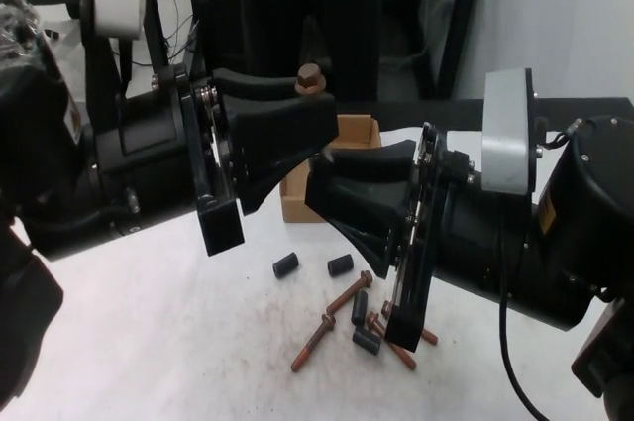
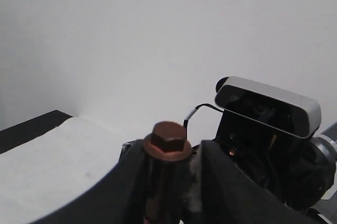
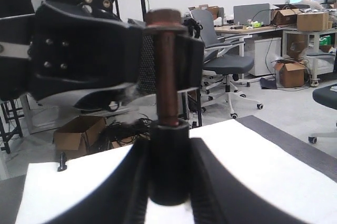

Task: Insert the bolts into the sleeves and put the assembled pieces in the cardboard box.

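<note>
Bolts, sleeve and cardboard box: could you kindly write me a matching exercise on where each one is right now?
1. held bolt
2. black sleeve
3. cardboard box
4. loose bolt nearest the high camera

A. lying on the white bench
B. clamped in the left gripper
C. standing beyond both grippers
D. clamped in the right gripper

Pairs: 1-B, 2-D, 3-C, 4-A.

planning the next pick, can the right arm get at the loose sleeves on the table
Probably not yet: the right pincer is shut on a sleeve with the bolt at its top, so it has no free grip for the loose sleeves.
</note>
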